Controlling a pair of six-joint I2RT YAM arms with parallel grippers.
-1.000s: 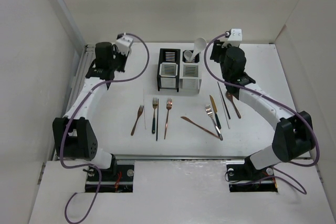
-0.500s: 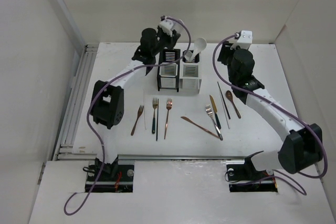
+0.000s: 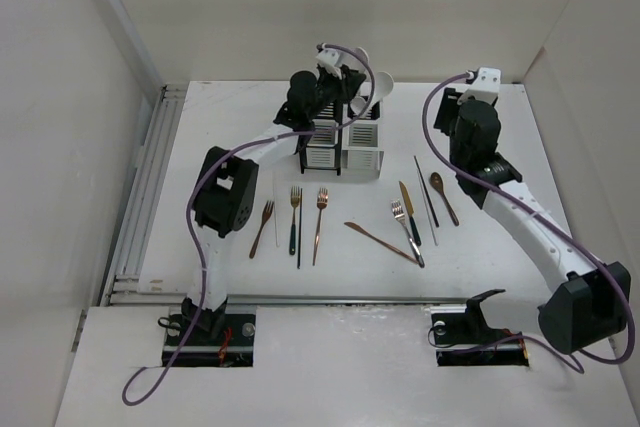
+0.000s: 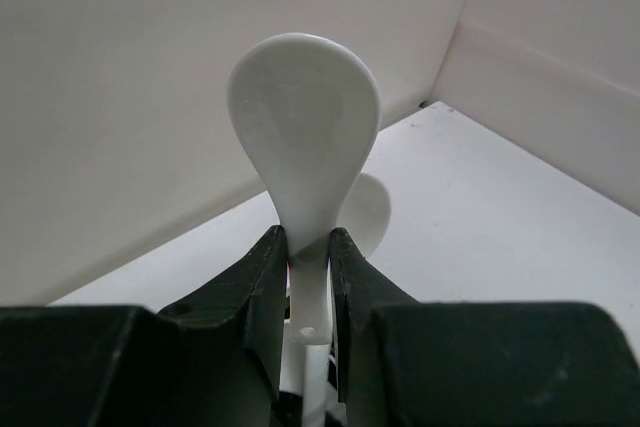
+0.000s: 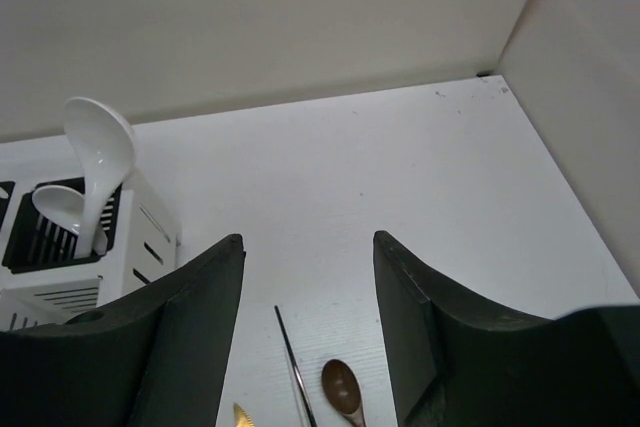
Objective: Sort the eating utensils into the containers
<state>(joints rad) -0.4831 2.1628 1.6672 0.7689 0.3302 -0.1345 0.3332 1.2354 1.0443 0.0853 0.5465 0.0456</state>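
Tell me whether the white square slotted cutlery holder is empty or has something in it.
Not empty: the right wrist view shows two white spoons standing bowl-up inside the white slotted holder.

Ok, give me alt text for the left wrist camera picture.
A white spoon stands upright, its handle clamped between the left gripper's two black fingers. Behind it are pale walls and a white table.

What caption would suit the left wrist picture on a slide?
The left arm's jaws clamp a white spoon by its handle, bowl pointing away from the wrist.
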